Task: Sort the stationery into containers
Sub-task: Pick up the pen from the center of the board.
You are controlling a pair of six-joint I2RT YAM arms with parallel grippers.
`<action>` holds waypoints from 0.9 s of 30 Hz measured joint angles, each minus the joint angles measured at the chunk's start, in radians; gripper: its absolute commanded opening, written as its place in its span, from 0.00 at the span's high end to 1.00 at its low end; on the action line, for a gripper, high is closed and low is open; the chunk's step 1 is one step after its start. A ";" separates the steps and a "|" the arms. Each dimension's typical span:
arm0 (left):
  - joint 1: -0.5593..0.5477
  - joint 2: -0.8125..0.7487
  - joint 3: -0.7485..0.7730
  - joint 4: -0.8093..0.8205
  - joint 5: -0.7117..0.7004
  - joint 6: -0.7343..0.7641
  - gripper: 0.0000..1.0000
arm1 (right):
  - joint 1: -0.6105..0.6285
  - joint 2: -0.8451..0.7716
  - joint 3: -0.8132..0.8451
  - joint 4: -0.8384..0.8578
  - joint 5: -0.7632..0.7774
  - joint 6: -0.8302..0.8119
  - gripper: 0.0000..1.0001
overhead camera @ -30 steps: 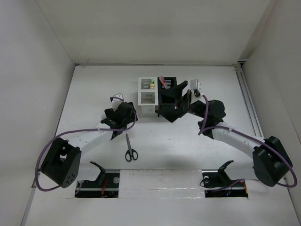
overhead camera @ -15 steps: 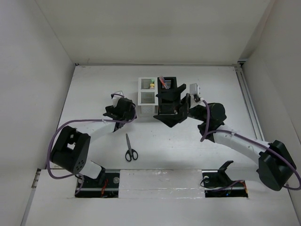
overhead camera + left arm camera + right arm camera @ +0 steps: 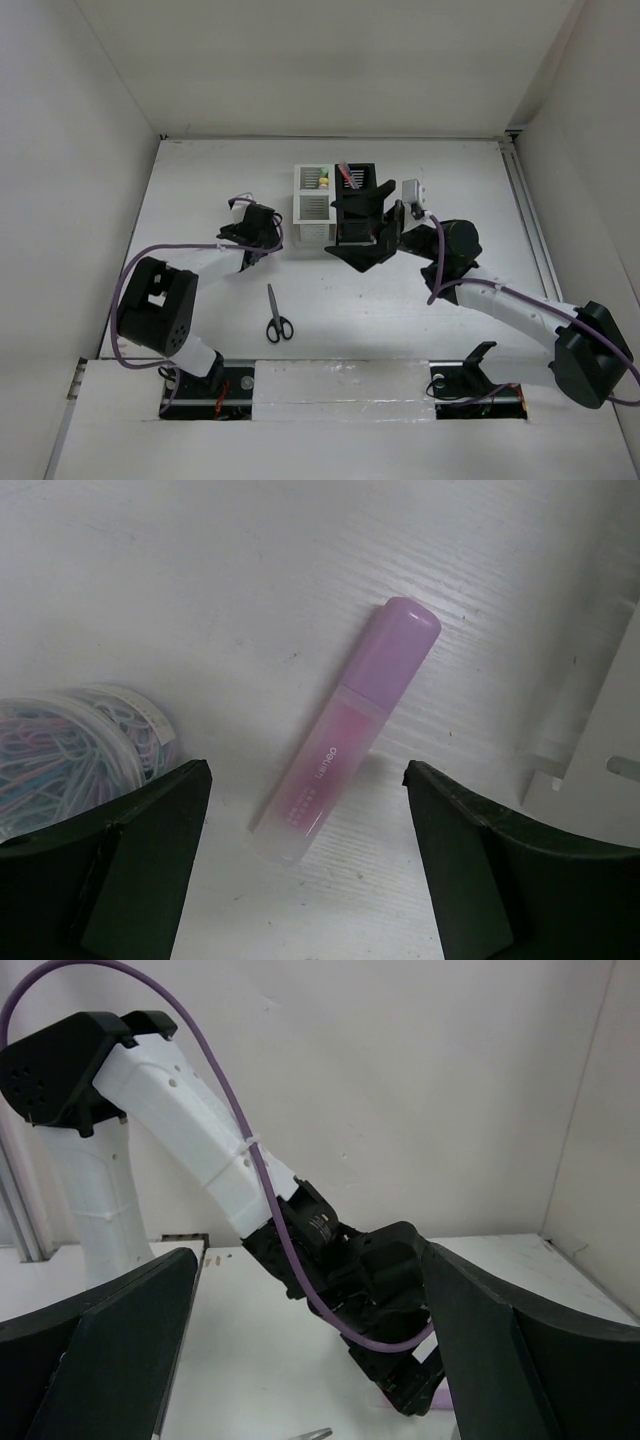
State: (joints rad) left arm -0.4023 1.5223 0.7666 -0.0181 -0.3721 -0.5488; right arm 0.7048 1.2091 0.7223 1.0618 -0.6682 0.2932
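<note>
A pink-purple highlighter (image 3: 345, 730) lies flat on the white table, its near end between the fingers of my left gripper (image 3: 307, 815), which is open and hovers just above it. In the top view my left gripper (image 3: 260, 227) is just left of the white organizer (image 3: 313, 207), which holds green and yellow pieces (image 3: 322, 181). The black organizer (image 3: 357, 186) holds a red pen (image 3: 345, 173). My right gripper (image 3: 362, 240) is open and empty at the black organizer's front. In the right wrist view my right gripper (image 3: 310, 1260) faces the left arm. Black-handled scissors (image 3: 278, 318) lie nearer the bases.
A translucent round tub of coloured paper clips (image 3: 70, 750) sits just left of the highlighter. The white organizer's corner (image 3: 605, 750) is close on its right. White walls enclose the table on three sides.
My left arm's elbow has swung in and its gripper has moved a little farther back beside the white organizer. My right gripper has barely moved. The scissors have not moved.
</note>
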 measured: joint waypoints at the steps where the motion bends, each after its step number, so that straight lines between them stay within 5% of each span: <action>1: 0.000 0.007 0.005 -0.005 0.001 -0.002 0.25 | 0.002 0.000 0.000 -0.003 0.004 -0.002 0.00; 6: -0.002 0.070 0.044 -0.032 0.005 -0.016 0.28 | 0.010 0.000 0.000 -0.008 0.007 -0.006 0.00; 11: -0.002 0.085 0.054 -0.046 0.006 -0.024 0.51 | 0.010 0.000 0.000 -0.010 0.011 -0.010 0.00; 22: -0.002 0.153 0.127 -0.066 0.002 -0.029 0.73 | 0.017 0.000 0.000 -0.015 0.018 -0.017 0.00; 27: -0.001 0.167 0.144 -0.069 0.005 -0.034 1.00 | 0.017 0.000 0.000 -0.015 0.026 -0.017 0.00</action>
State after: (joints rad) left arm -0.4030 1.6894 0.9108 -0.0875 -0.3668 -0.5831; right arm 0.7216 1.2087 0.7223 1.0466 -0.6418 0.2760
